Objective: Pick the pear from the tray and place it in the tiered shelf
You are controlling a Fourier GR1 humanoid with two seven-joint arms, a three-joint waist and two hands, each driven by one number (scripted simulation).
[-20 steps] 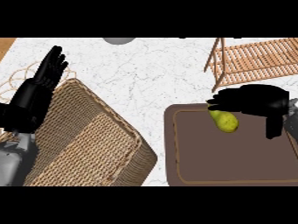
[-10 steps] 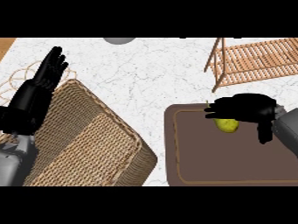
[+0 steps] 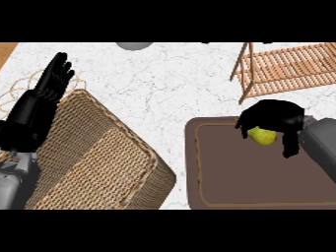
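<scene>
View from above of a white marble counter (image 3: 170,83). At the right, the robot's right hand (image 3: 276,118) is cupped over a yellow-green pear (image 3: 262,137), fingers and thumb curled down round it; the pear sits at the far end of a brown tray (image 3: 257,182). Just beyond the tray stands a wooden tiered shelf (image 3: 294,69) with slatted levels. At the left, the left hand (image 3: 39,106) rests open, fingers straight, above a large wicker basket (image 3: 97,157)
</scene>
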